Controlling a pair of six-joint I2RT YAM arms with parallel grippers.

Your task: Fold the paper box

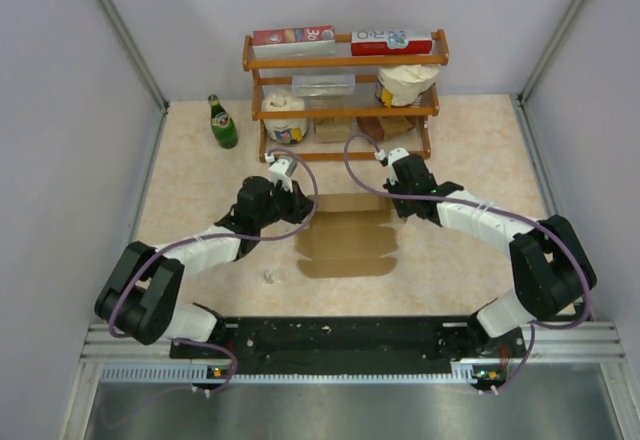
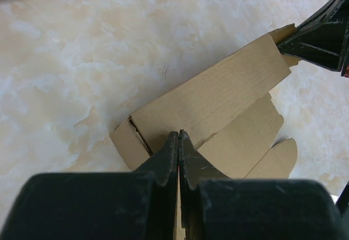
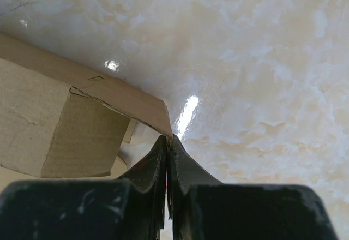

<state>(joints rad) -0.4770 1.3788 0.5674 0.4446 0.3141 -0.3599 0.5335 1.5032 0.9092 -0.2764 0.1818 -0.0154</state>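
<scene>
Left gripper [image 2: 179, 141]: fingers [image 2: 163, 163] pressed together, pinching the near edge of a raised panel of the paper box [image 2: 218, 101]. A strip of cardboard shows between the finger bases. The panel stands tilted off the table [image 2: 82, 60], with a short end flap folded at its left corner.

Right gripper [image 3: 169, 143]: fingers pressed together at the corner of a raised flap of the same box. Contact appears to be a pinch on that corner, though the tips hide the actual grip. A side flap hangs folded beneath the raised strip.

Overhead, the box lies at the table's centre between the two grippers, its near portion flat and its far edge held at both ends.

Beyond it, a wooden rack [image 1: 345, 61] stands at the far edge. A green bottle [image 1: 222, 123] stands just left of the rack.
</scene>
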